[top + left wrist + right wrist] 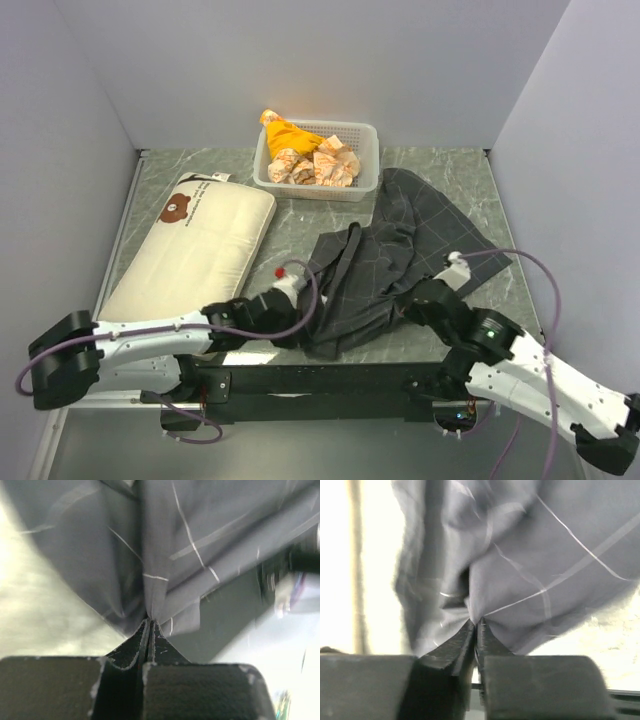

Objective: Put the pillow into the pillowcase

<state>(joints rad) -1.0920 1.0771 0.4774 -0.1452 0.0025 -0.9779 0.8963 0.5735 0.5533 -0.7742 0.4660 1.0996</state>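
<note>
The cream pillow [200, 250] with its brown bear face lies flat on the left of the table. The dark checked pillowcase [400, 245] lies crumpled in the middle and to the right. My left gripper [303, 322] is at the case's near left edge. In the left wrist view, the left gripper [150, 621] is shut on a fold of the pillowcase [165, 555]. My right gripper [402, 305] is at the case's near right part. In the right wrist view, the right gripper [477, 623] pinches a gathered point of the pillowcase [530, 570] between closed fingers.
A white mesh basket [366, 137] with several orange-and-white cloth bundles [310, 160] stands at the back centre. Grey walls close in the left, back and right sides. A black bar [330, 378] runs along the table's near edge.
</note>
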